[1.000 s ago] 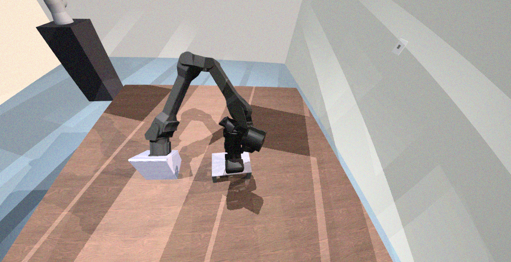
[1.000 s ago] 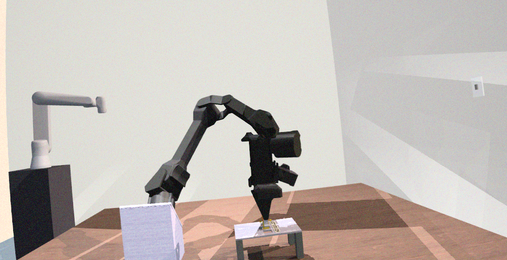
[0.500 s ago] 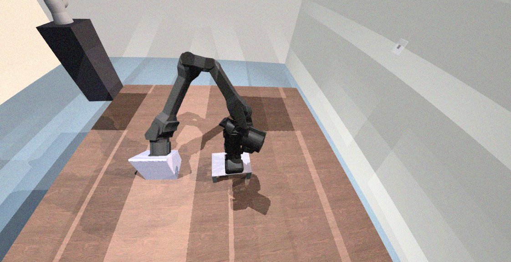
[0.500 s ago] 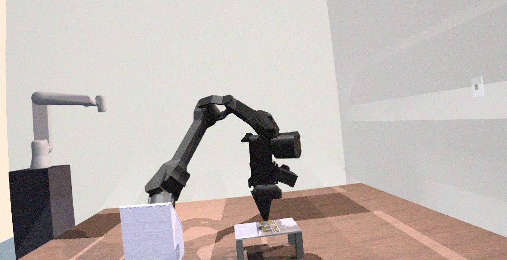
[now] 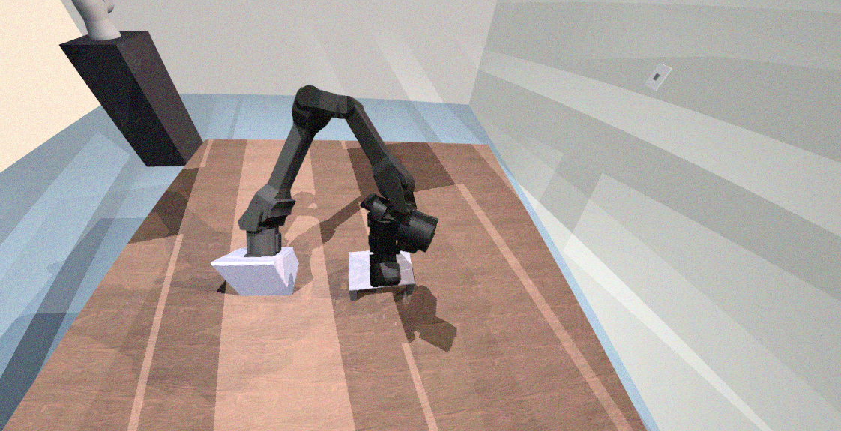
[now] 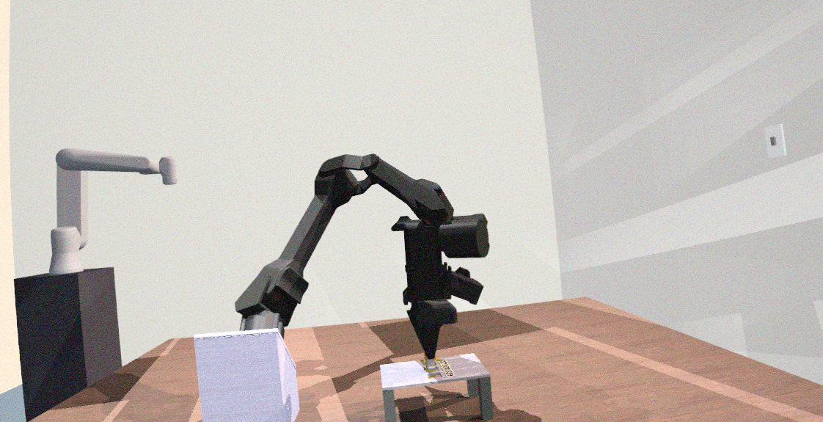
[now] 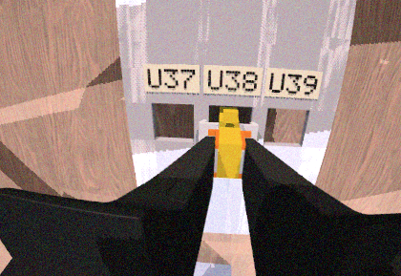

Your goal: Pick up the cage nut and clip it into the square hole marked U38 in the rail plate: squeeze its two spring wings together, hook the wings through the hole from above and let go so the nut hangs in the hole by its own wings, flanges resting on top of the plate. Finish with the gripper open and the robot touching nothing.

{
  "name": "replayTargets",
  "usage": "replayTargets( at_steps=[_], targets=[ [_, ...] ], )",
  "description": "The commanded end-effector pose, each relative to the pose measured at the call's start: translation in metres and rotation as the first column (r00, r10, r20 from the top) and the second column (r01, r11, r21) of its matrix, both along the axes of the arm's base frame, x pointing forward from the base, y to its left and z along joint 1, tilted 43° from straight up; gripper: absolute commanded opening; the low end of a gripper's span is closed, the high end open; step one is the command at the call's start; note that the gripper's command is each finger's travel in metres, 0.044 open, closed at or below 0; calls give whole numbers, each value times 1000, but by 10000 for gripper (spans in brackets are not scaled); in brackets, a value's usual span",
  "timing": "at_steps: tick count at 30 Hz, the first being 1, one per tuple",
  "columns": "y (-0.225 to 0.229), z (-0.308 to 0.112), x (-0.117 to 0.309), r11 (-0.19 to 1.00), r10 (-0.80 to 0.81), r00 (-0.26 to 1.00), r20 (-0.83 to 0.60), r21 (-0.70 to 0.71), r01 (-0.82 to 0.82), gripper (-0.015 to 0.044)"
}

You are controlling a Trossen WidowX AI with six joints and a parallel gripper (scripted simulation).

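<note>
wood-grained tabletop (image 5: 282, 363) (image 6: 576, 361) (image 7: 52, 31) lies under your rail plate (image 5: 358, 269) (image 6: 397, 373) (image 7: 172, 31); your jaws pinch the yellow-and-orange cage nut (image 6: 427, 369) (image 7: 229, 148) at hole u38 (image 7: 215, 113). its wings look springy, probably light; keep squeezing them by their sides.

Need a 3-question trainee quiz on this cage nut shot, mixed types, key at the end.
1. Multiple choice: which label sits between the other two on the rail plate?
A) U37
B) U38
C) U39

2. True or false: the end effector is open and holding nothing.

3. Fill in the blank: in the wrist view, the yellow part of the cage nut overlaps the square hole marked ____.

Key: 1. B; 2. False, it is shut on the cage nut; 3. U38
</note>
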State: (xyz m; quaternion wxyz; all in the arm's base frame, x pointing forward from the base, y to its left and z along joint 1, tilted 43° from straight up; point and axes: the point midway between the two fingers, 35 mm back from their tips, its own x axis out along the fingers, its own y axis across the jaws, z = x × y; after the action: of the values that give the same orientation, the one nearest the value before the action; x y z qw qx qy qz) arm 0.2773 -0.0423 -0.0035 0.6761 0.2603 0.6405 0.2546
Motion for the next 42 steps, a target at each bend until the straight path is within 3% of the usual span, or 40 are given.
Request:
replayTargets(
  at_steps=[1,42],
  targets=[
    [-2,0,2,1000,-3,1000,6,-2,3,32],
    [-4,-1,2,1000,-3,1000,6,-16,3,32]
  ],
)
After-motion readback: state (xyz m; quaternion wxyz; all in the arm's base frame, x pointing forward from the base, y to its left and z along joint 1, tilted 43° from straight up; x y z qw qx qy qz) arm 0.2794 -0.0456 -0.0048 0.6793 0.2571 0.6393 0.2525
